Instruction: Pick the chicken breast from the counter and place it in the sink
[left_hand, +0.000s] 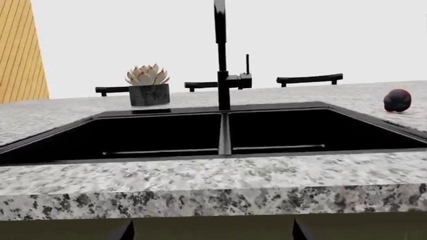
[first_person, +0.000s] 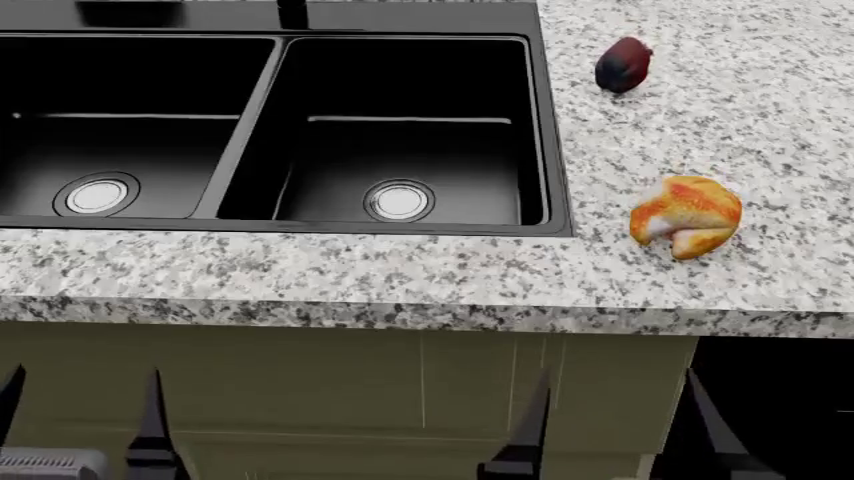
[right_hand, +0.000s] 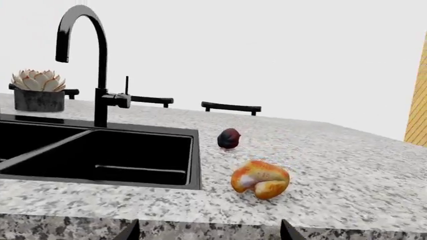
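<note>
The chicken breast (first_person: 685, 215), an orange-yellow lump with a pale underside, lies on the speckled granite counter (first_person: 400, 270) to the right of the black double sink (first_person: 554, 130). It also shows in the right wrist view (right_hand: 260, 179). My right gripper (first_person: 617, 400) is open and empty, low in front of the counter's front edge, nearly in line with the chicken. My left gripper (first_person: 80, 400) is open and empty, in front of the left basin. The left wrist view shows the sink (left_hand: 160, 135) but not the chicken.
A dark red-purple fruit (first_person: 623, 64) sits on the counter behind the chicken, near the sink's right rim. A black faucet (right_hand: 100, 75) and a potted succulent (left_hand: 148, 85) stand behind the sink. Olive cabinet fronts (first_person: 400, 390) are below the counter.
</note>
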